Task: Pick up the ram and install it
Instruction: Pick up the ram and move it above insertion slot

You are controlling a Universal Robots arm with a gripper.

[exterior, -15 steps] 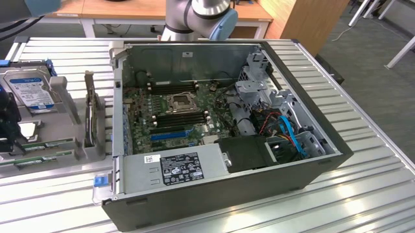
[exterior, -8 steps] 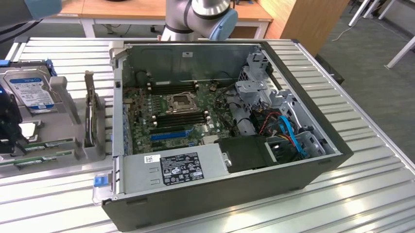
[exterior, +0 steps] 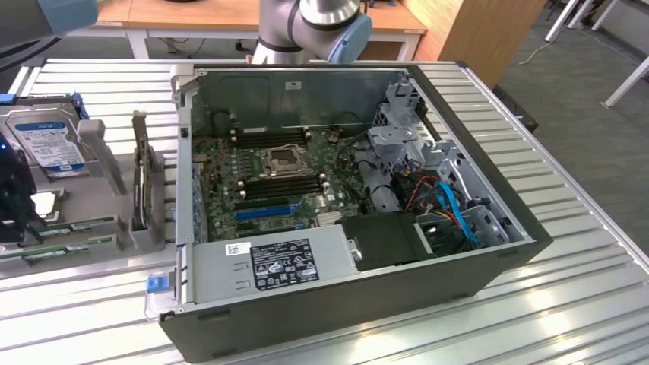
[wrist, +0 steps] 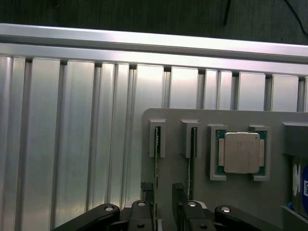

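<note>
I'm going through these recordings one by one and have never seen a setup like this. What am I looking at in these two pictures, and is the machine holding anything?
The machine is a single robot arm ending in a claw. The exterior view comes from a camera off the arm. It shows a ribbed metal table bearing an open computer case, its motherboard exposed. On the exterior view's left stands a grey parts holder with a hard drive. The wrist view comes from a camera on the arm and looks at that holder. It shows a processor chip in a recess, the ram standing on edge in a slot, and a second stick beside it. The claw is open, with one finger on each side of the ram. It holds nothing.
</note>
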